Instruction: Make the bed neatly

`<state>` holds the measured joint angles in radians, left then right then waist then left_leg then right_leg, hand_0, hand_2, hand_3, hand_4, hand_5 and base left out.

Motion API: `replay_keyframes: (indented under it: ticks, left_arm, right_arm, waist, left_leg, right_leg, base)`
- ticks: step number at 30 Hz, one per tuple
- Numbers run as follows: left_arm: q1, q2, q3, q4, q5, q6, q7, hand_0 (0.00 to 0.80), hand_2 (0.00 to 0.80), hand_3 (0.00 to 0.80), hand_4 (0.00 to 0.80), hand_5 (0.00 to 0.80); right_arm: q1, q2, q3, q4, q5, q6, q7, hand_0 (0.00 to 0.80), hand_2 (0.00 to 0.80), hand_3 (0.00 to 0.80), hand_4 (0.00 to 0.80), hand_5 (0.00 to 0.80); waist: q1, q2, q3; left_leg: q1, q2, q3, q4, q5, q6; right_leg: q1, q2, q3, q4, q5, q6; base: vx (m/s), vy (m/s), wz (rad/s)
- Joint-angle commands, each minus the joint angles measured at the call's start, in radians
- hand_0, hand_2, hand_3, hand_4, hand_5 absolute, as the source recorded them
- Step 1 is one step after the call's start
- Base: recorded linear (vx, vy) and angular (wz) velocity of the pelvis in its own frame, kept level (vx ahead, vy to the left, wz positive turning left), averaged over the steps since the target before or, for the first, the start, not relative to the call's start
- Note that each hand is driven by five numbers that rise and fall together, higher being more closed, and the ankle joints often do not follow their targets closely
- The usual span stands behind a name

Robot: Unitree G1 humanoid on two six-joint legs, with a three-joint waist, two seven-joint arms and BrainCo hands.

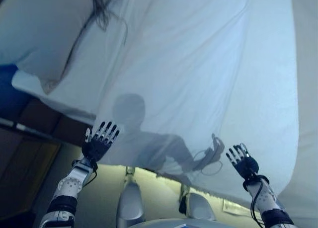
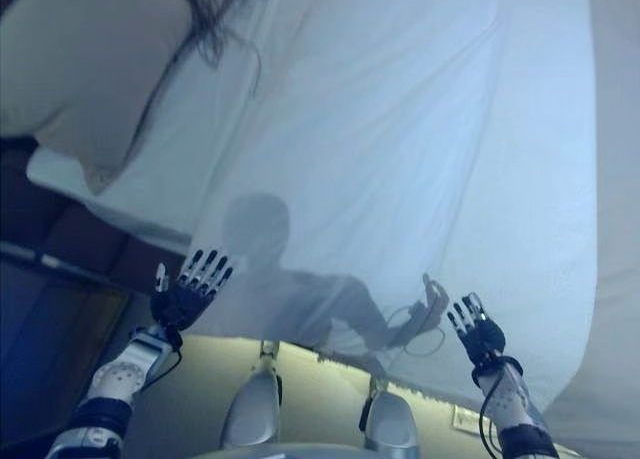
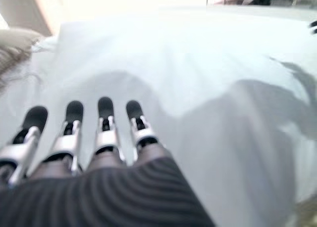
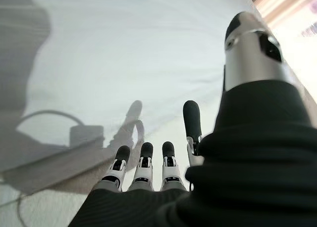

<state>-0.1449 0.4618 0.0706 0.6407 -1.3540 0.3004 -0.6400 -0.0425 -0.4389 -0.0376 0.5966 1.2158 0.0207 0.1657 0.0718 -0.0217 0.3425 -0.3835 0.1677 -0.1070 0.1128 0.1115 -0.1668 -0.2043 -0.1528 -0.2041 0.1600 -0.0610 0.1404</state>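
One white sheet (image 1: 208, 74) covers the bed, spread smooth and nearly free of creases ahead of both hands; its near edge hangs just below and between them. Left hand (image 1: 99, 141) is held over that near edge, fingers (image 3: 106, 130) straight and spread, gripping nothing; whether the tips touch the cloth cannot be told. Right hand (image 1: 242, 161) is raised over the sheet's near edge on the opposite side, fingers (image 4: 143, 162) extended with the thumb (image 4: 250, 49) set apart, likewise empty. Beyond the left hand, at the bed's far corner on that side, lies a pale pillow (image 1: 42, 34) with a dark tangle of strands (image 1: 102, 9) trailing across it and onto the sheet. Past the right hand a fold line (image 1: 293, 89) runs along the sheet's outer side. Outside the left hand, off the mattress edge, stands dark wooden furniture (image 1: 30, 158). Below the hanging sheet edge a pale floor (image 1: 164, 198) shows. Nothing lies on the sheet between the hands.
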Motion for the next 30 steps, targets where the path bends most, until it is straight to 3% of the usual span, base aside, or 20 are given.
replay_keyframes:
  ticks: [1, 8, 13, 18, 25, 30]
  left_arm:
    - [-0.042, 0.078, -0.004, -0.039, -0.050, 0.018, -0.029, 0.000, 0.000, 0.000, 0.000, 0.000]
    - [-0.063, 0.087, -0.017, -0.016, -0.159, 0.008, 0.026, 0.000, 0.000, 0.000, 0.000, 0.000]
    - [-0.068, 0.041, -0.039, -0.051, -0.189, -0.031, -0.042, 0.000, 0.000, 0.000, 0.000, 0.000]
    - [-0.123, 0.002, -0.102, -0.110, -0.127, -0.080, -0.032, 0.000, 0.000, 0.000, 0.000, 0.000]
    - [-0.182, 0.017, -0.133, -0.105, -0.162, -0.111, -0.051, 0.000, 0.000, 0.000, 0.000, 0.000]
    - [-0.214, 0.022, -0.132, -0.088, -0.171, -0.206, 0.089, 0.000, 0.000, 0.000, 0.000, 0.000]
  right_arm:
    - [-0.054, -0.055, 0.011, -0.107, 0.073, -0.060, 0.016, 0.000, 0.000, 0.000, 0.000, 0.000]
    - [-0.119, -0.097, 0.021, -0.185, 0.093, -0.090, -0.002, 0.000, 0.000, 0.000, 0.000, 0.000]
    - [-0.168, -0.143, -0.019, -0.207, 0.099, -0.103, -0.021, 0.000, 0.000, 0.000, 0.000, 0.000]
    - [-0.185, -0.118, -0.026, -0.280, 0.083, -0.146, -0.052, 0.000, 0.000, 0.000, 0.000, 0.000]
    - [-0.210, -0.150, -0.038, -0.345, 0.059, -0.121, -0.070, 0.000, 0.000, 0.000, 0.000, 0.000]
    - [-0.224, -0.165, -0.049, -0.372, 0.031, -0.110, -0.079, 0.000, 0.000, 0.000, 0.000, 0.000]
  waist:
    - [0.027, -0.063, 0.027]
    - [0.031, -0.064, 0.084]
    - [0.040, -0.056, 0.112]
    - [0.038, -0.069, 0.126]
    - [0.015, -0.066, 0.121]
    - [0.001, -0.060, 0.118]
  left_leg:
    - [-0.043, 0.027, -0.032, 0.127, -0.069, 0.031]
    - [-0.168, -0.022, -0.055, 0.163, -0.050, 0.048]
    - [-0.260, -0.057, -0.068, 0.202, -0.050, 0.056]
    - [-0.346, -0.069, -0.066, 0.239, -0.045, 0.066]
    - [-0.441, -0.083, -0.056, 0.296, -0.050, 0.067]
    - [-0.495, -0.090, -0.048, 0.337, -0.060, 0.066]
  right_leg:
    - [-0.100, -0.110, 0.047, 0.017, 0.138, 0.040]
    - [-0.223, -0.119, 0.041, 0.046, 0.161, 0.050]
    - [-0.313, -0.131, 0.037, 0.089, 0.158, 0.056]
    - [-0.405, -0.133, 0.041, 0.139, 0.155, 0.061]
    - [-0.516, -0.149, 0.062, 0.165, 0.171, 0.066]
    - [-0.577, -0.157, 0.074, 0.188, 0.176, 0.060]
  base:
    - [-0.127, 0.043, 0.12]
    - [-0.115, 0.069, 0.13]
    - [-0.084, 0.084, 0.18]
    - [-0.050, 0.032, 0.15]
    - [-0.015, 0.099, 0.06]
    - [0.008, 0.141, 0.05]
